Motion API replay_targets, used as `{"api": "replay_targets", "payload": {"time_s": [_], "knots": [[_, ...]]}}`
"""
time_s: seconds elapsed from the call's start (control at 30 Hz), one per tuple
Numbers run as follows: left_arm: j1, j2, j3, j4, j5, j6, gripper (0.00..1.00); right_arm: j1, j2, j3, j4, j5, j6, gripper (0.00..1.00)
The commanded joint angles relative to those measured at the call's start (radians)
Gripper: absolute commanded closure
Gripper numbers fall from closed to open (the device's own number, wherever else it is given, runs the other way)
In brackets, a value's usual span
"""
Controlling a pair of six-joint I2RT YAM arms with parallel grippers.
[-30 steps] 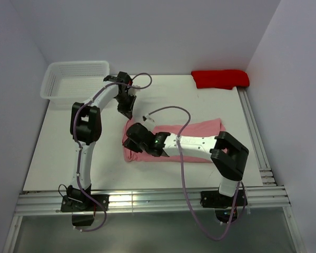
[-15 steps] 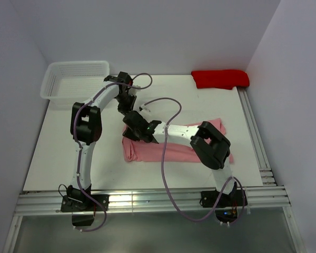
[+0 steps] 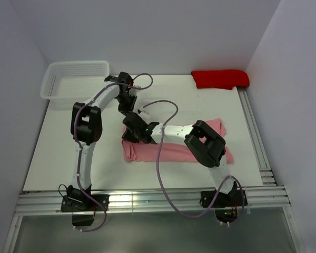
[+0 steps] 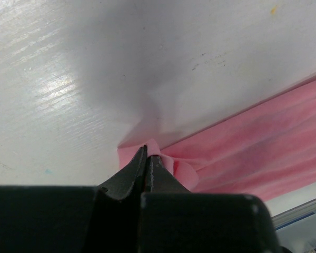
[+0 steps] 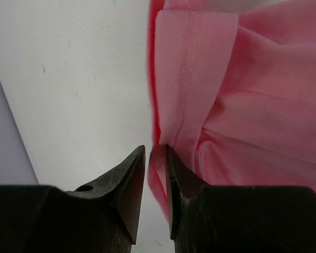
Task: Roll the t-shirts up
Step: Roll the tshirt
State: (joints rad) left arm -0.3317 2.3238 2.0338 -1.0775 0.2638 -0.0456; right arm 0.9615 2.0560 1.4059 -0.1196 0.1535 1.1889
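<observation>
The left fingers point(image 4: 132, 174) are pinching and the right fingers point(image 5: 129, 182) are still open around one end of the pink t-shirt point(image 3: 139, 153), likely beginning a roll needing matched turning.

The plain light-pink soft fabric t-shirt point(image 3: 174, 154) lies on the white desk, folded lengthwise into a long narrow band that runs left to right across the middle. Its layers are flat and not yet rolled. Part of the band is hidden in the overhead view. At the band's left end the far corner is drawn up into a small peak point(image 4: 158, 154), pinched in the closed left claw point(image 4: 147, 152). Just beside it, a stitched hem point(image 5: 187, 79) runs along the folded edge, and that edge sits between the narrow jaws of the right claw point(image 5: 156, 154).
</observation>
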Motion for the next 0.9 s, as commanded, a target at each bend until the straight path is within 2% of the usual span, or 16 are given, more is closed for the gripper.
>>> {"api": "replay_targets", "payload": {"time_s": [0.0, 0.23, 0.27, 0.33, 0.43, 0.57, 0.67, 0.87], "knots": [[-0.007, -0.003, 0.016, 0.011, -0.003, -0.005, 0.99, -0.018, 0.010, 0.001, 0.041, -0.009, 0.008, 0.70], [-0.013, -0.003, 0.017, 0.011, 0.000, -0.005, 0.99, -0.026, 0.030, 0.005, 0.026, -0.003, 0.011, 0.72], [-0.013, -0.003, 0.019, 0.011, -0.001, -0.005, 0.99, -0.026, 0.032, 0.001, 0.023, -0.003, 0.012, 0.79], [-0.015, -0.004, 0.019, 0.011, -0.005, -0.002, 0.99, -0.029, 0.026, -0.013, 0.034, -0.008, 0.018, 0.85], [-0.015, -0.004, 0.016, 0.014, -0.009, 0.000, 0.98, -0.032, 0.013, -0.033, 0.052, -0.014, 0.021, 0.87], [-0.015, 0.000, 0.019, 0.014, -0.015, 0.004, 0.97, -0.033, 0.001, -0.013, 0.029, -0.019, 0.009, 0.97], [-0.015, -0.009, 0.011, 0.024, -0.024, 0.012, 0.92, -0.032, -0.014, -0.001, 0.012, -0.020, -0.003, 0.99], [-0.015, -0.029, 0.009, 0.030, -0.018, 0.035, 0.76, -0.040, -0.039, 0.010, -0.032, -0.017, -0.014, 1.00]]}}
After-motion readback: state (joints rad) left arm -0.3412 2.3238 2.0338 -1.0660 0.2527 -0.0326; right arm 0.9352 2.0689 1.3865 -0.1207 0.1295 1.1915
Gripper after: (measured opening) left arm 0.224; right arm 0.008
